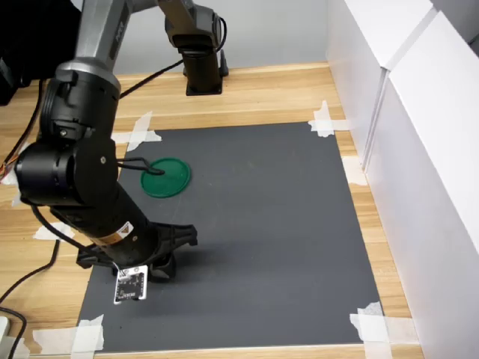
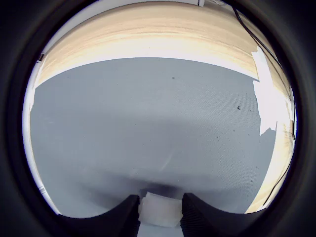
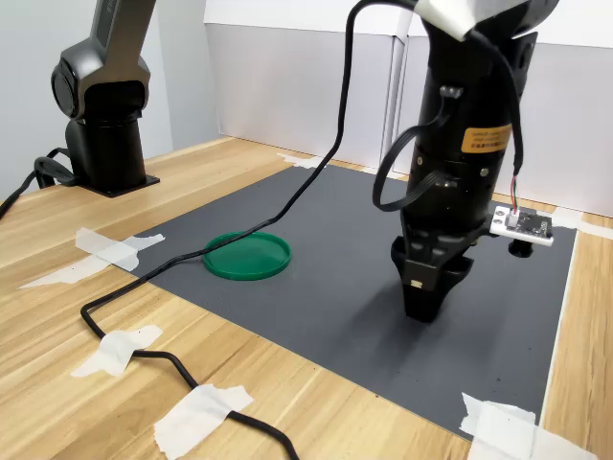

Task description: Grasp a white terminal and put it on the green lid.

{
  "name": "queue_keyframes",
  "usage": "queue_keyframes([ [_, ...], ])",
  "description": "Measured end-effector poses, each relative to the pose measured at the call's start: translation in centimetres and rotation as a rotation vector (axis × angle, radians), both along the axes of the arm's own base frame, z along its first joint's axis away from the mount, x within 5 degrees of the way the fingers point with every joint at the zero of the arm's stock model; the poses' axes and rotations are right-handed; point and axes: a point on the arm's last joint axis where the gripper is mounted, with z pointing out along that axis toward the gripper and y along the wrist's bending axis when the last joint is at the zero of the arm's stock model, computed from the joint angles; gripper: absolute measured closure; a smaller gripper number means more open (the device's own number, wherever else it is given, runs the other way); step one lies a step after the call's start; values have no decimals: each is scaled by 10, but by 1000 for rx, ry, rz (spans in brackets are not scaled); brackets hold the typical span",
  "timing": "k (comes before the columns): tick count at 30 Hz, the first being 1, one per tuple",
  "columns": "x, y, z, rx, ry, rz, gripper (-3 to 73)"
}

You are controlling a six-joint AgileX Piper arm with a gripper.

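gripper (image 2: 158,213): pointing down at the mat, tips at or just above it; in the wrist view the two dark fingers (image 2: 123,215) stand on either side of a small whitish block, close against its sides, so clamped on it as far as that view shows
white terminal (image 2: 160,210): between the fingers, whitish, blurred, seen only in the wrist view; hidden by the arm in both exterior views
gripper, outside views: low over the near left part of the mat in the first exterior view (image 1: 161,271); on the second exterior view's right (image 3: 423,305), black, tapering down
small circuit board (image 1: 129,285): hangs off the wrist, white edged
grey mat (image 1: 262,224): dark, taped at its corners to a wooden table (image 1: 262,90)
green lid (image 1: 165,177): flat on the mat, well apart from the gripper, nothing on it; on the second exterior view's left (image 3: 247,256)
black cable (image 3: 316,182): passes just over or beside the lid's far edge
arm base (image 1: 203,71): on the table beyond the mat
white panels (image 1: 404,112): along the first exterior view's right
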Motion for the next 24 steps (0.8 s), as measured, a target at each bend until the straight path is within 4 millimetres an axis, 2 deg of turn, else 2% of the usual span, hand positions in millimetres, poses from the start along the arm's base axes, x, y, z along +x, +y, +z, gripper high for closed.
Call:
queue_keyframes([
  [5, -13, 2, 31, 0, -42, 1, 382],
  [10, -51, 5, 54, -1, -31, 20, 382],
  [17, -121, 10, 53, -14, -24, 41, 382],
  [21, -156, 11, 39, -39, -18, 53, 382],
  [24, -174, 10, 26, -67, -26, 63, 382],
])
